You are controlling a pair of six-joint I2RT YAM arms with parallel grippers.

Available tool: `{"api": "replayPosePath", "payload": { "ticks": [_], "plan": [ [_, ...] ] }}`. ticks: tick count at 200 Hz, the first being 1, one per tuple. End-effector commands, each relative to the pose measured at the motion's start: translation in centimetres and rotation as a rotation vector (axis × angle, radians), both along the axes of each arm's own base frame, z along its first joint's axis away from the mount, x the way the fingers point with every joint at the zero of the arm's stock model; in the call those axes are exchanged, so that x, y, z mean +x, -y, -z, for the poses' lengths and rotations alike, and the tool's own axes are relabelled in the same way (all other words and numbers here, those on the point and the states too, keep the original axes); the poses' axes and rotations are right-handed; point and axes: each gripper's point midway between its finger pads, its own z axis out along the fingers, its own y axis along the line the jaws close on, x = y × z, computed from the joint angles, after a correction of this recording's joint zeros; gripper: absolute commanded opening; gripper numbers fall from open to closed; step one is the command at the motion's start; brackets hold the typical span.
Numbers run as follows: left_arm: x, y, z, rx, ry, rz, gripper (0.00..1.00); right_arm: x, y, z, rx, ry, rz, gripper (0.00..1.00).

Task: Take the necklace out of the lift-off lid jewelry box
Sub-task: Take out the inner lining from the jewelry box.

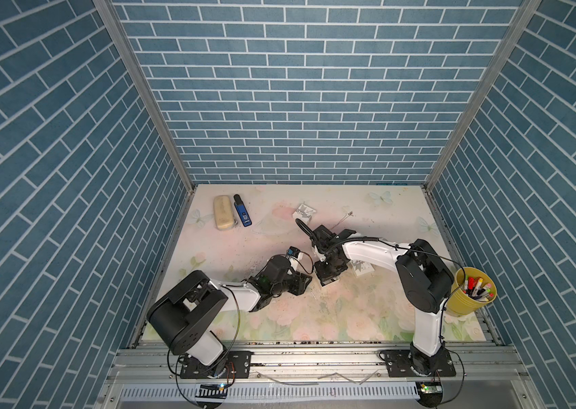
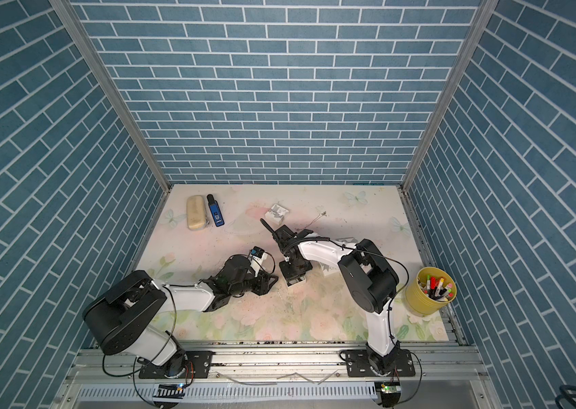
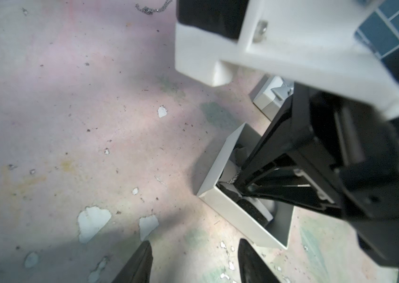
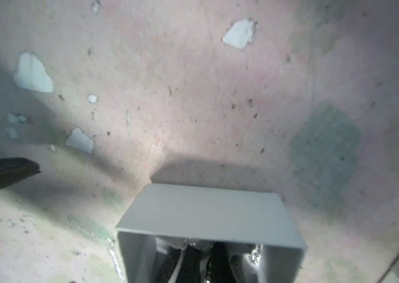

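Light and limp, the necklace wants a pinch on bunched chain; right tool sits closed inside the jewelry box, perhaps on it; left tool apart.

Three walls papered in a blue brick pattern with white mortar lines close the cell in, joined at the back corners by slanting aluminium posts. The evenly lit tabletop carries a pale mat of pink roses, leaves and butterflies, its print flaked away to white patches. An aluminium rail runs along the front edge.
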Motion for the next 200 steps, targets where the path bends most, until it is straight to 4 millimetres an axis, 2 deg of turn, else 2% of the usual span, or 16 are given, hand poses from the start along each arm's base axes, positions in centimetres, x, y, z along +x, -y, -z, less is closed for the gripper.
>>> {"api": "replayPosePath", "payload": {
  "ticks": [1, 73, 104, 143, 186, 200],
  "plan": [
    [0.1, 0.8, -0.5, -0.044, 0.007, 0.009, 0.56, -0.9, 0.2, -1.3, 0.015, -0.008, 0.024, 0.0],
    [0.4, 1.8, -0.6, -0.077, -0.01, 0.018, 0.56, -0.4, 0.7, -3.9, 0.048, 0.072, 0.054, 0.0],
    [0.3, 1.8, -1.5, -0.12, 0.019, 0.018, 0.56, -0.6, 1.1, -3.4, 0.032, 0.064, 0.056, 0.0],
    [0.0, 2.8, -3.4, -0.24, 0.028, 0.041, 0.64, -1.1, 1.3, -2.5, 0.033, 0.043, 0.074, 0.0],
    [0.6, 4.5, -2.9, -0.325, -0.038, 0.048, 0.63, -1.2, 1.0, -2.9, 0.067, 0.051, 0.079, 0.0],
    [1.0, 4.9, -1.9, -0.335, -0.078, 0.036, 0.61, -1.2, 1.1, -3.2, 0.074, 0.061, 0.076, 0.0]
  ]
}}
